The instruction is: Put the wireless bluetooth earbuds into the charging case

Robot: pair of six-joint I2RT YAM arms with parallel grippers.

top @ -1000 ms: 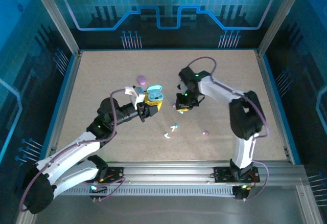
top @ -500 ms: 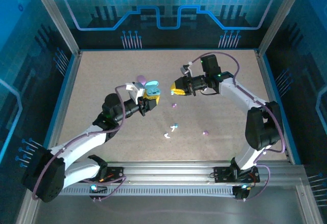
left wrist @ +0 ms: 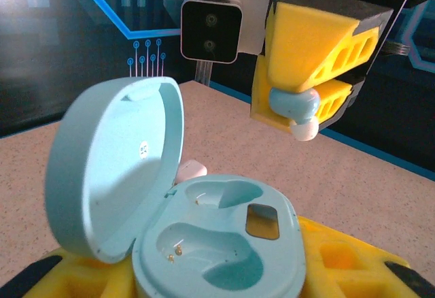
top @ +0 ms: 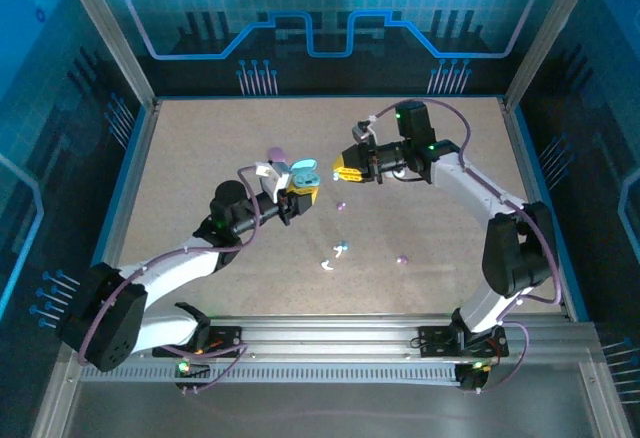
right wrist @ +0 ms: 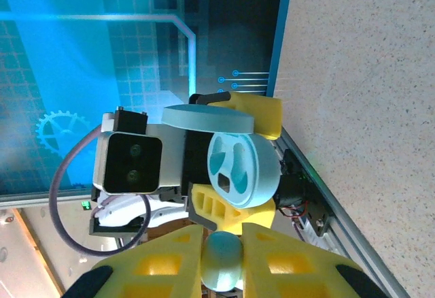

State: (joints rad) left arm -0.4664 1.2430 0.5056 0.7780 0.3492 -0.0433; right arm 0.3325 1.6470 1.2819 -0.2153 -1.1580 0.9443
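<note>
My left gripper point(top: 298, 196) is shut on the light blue charging case point(top: 303, 175) and holds it off the table. The case's lid point(left wrist: 115, 169) stands open, and both wells in its base point(left wrist: 217, 243) are empty. My right gripper point(top: 344, 171) faces the case from the right, a short gap away, shut on a light blue earbud point(left wrist: 293, 103) with a white tip. That earbud point(right wrist: 224, 260) sits pinched between the yellow fingers point(right wrist: 156, 267). Loose earbuds lie on the table: a blue one point(top: 343, 248), a white one point(top: 327, 263) and two purple ones point(top: 403, 257) point(top: 340, 205).
A purple case point(top: 277, 155) lies just behind the left gripper. A pale pink piece point(left wrist: 191, 169) shows behind the held case. Metal posts and blue walls fence in the table point(top: 200, 158), and a rail runs along its near edge.
The right gripper rose from the table's middle and swung back and up, now level with the case and pointing at it. The left gripper lowered the case slightly.
</note>
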